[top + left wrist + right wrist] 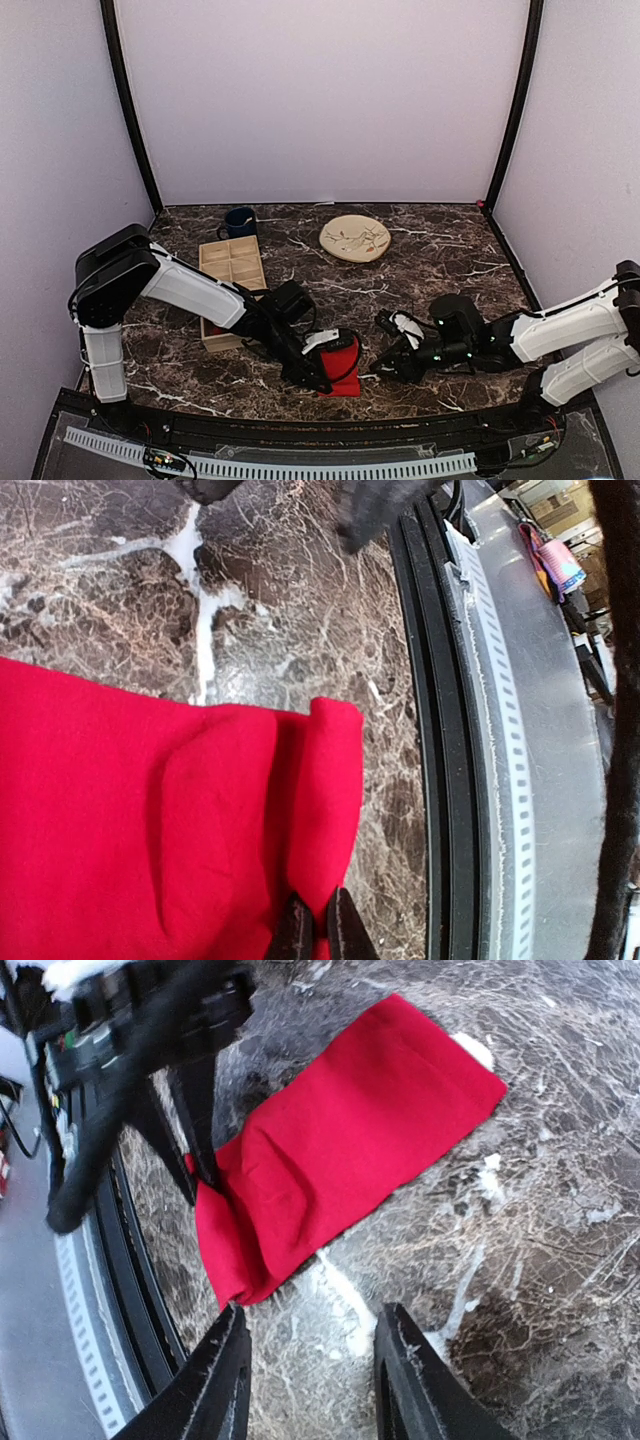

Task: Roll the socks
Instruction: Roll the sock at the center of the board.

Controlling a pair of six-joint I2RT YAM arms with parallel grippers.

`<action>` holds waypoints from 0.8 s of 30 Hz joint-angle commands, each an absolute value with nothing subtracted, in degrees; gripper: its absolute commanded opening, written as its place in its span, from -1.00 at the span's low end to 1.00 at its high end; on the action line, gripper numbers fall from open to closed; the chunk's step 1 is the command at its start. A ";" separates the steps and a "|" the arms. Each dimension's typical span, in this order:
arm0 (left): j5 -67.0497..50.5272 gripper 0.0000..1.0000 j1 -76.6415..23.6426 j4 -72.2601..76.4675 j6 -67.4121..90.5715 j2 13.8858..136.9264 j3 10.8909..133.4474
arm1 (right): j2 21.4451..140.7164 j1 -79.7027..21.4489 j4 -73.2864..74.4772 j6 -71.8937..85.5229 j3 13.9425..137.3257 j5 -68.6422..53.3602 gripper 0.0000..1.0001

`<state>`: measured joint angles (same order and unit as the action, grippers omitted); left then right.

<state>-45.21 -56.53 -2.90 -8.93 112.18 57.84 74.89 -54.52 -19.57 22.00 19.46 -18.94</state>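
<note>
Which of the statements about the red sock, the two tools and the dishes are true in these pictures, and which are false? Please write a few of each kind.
1. The left tool is shut on an edge of the red sock. True.
2. The right tool also grips the sock. False: it is open and empty, apart from the sock on its left side.
3. The sock lies on the beige plate. False: it lies on the marble table near the front edge; the plate is at the far side.
4. The blue mug stands just behind the wooden tray. True.
</note>
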 commanded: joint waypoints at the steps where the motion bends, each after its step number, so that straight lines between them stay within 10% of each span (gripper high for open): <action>1: -47.58 -0.95 -56.22 -10.86 -8.35 115.72 59.00 | 71.92 -60.14 -16.21 16.32 19.04 -8.39 -0.23; 24: -54.51 -0.96 -53.02 -19.11 -9.26 120.64 62.89 | 81.45 -80.86 -6.25 1.26 32.32 10.80 -0.23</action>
